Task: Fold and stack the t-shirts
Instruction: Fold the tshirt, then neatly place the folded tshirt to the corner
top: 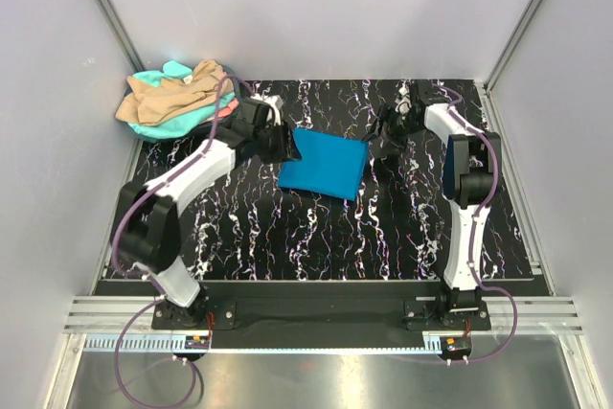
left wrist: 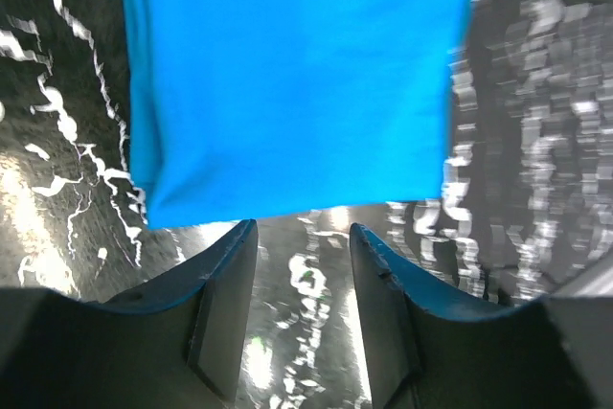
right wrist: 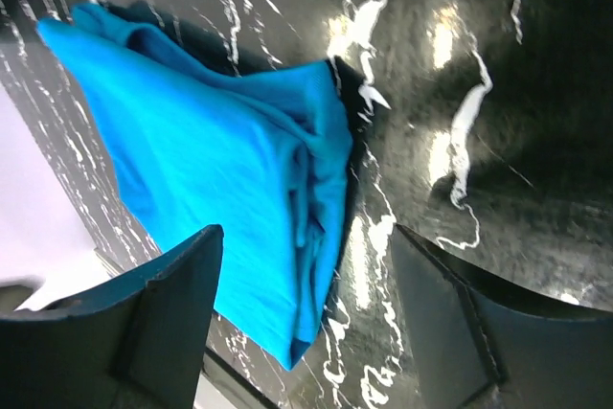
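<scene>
A bright blue t-shirt (top: 324, 164), folded into a neat rectangle, lies flat on a black, white-veined table (top: 287, 237). The left gripper (top: 281, 144) sits just beside the shirt's left edge, its two fingers apart and holding nothing. The left wrist view shows that edge smooth and straight, just beyond the fingertips. The right gripper (top: 383, 144) hangs close to the shirt's right edge, fingers also spread wide and empty. Its wrist view shows that side as a stack of loose, slightly splayed layers. Well to the left of the blue shirt and farther back lies a crumpled heap: a tan shirt (top: 170, 93), a mint shirt (top: 158, 127) and a sliver of a coral shirt (top: 226, 110), all unfolded.

The cloth looks light and limp, with some grip to it. It would likely sag and fall open if lifted by a single point. The safer hold seems to be pinching every layer together at the edge, one gripper on each side, so the folded bundle stays flat.
</scene>
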Available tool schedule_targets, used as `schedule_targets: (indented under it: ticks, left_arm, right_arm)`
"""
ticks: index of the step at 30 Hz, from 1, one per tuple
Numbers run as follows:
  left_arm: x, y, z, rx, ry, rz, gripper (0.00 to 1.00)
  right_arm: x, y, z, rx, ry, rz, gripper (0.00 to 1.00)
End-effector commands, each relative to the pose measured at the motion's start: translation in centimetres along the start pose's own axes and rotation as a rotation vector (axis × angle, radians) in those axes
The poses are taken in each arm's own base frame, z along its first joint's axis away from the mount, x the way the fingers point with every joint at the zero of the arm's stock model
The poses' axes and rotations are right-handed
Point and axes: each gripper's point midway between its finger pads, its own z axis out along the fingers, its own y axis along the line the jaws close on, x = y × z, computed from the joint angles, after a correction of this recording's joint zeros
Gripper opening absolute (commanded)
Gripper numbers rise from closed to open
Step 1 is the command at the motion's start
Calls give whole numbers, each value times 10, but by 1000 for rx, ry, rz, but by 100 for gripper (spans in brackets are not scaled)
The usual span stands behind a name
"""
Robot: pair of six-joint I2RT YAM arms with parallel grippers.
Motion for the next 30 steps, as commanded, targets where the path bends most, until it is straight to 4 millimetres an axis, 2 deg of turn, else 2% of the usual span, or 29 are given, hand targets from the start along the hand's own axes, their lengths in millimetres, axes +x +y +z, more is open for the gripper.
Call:
schedule_targets:
  ticks: [1, 4, 6, 7, 10, 15, 16, 17, 19, 20, 22, 23, 25, 26, 27, 28, 29, 30]
  left_arm:
    - [-10, -27, -46, 61, -69, 14, 48]
    - [-5, -31, -75, 72, -109, 7, 49]
    - [7, -26, -82, 61, -99, -12, 49]
    - [7, -29, -96, 72, -123, -10, 49]
    - [18, -27, -115, 71, -137, -26, 49]
    - [30, -25, -138, 61, -150, -49, 50]
    - [32, -24, -141, 60, -150, -51, 50]
    - [33, -24, -143, 58, -153, -49, 51]
    - [36, -21, -148, 45, -153, -46, 51]
    - [37, -21, -149, 42, -153, -40, 51]
    - [37, -20, -153, 36, -155, -36, 51]
    - [37, -21, -154, 37, -155, -31, 51]
    - [38, -23, -155, 48, -152, -28, 51]
    - [39, -22, -154, 49, -148, -28, 51]
    - [41, -23, -153, 61, -144, -28, 51]
    - [49, -19, -147, 60, -124, -33, 51]
    - [51, -20, -145, 71, -118, -31, 51]
    - [55, -18, -143, 70, -106, -32, 51]
  right_arm:
    - [-9, 13, 7, -74, -27, -49, 78]
    - [-15, 13, 15, -72, -41, -80, 79]
    - [-20, 14, 19, -71, -56, -102, 78]
    - [-19, 17, 22, -73, -54, -114, 77]
    - [-16, 13, 32, -54, -44, -127, 75]
    - [-1, 18, 49, -75, -9, -127, 66]
    - [1, 20, 50, -76, -6, -127, 63]
    - [4, 16, 51, -57, -5, -118, 53]
    - [4, 16, 49, -44, -16, -100, 45]
    - [6, 13, 49, -28, -19, -97, 26]
    - [6, 15, 44, -27, -11, -112, 8]
    - [-1, 22, 39, -32, -25, -135, 0]
    - [-2, 17, 36, -4, -15, -168, 0]
    - [-17, 23, 29, 19, -44, -212, 0]
    - [-22, 17, 26, 61, -40, -284, 0]
    - [-9, -4, 27, 143, 41, -273, 0]
    - [-34, -5, 13, 220, -5, -388, 0]
    - [-37, -14, 8, 267, 13, -421, 0]
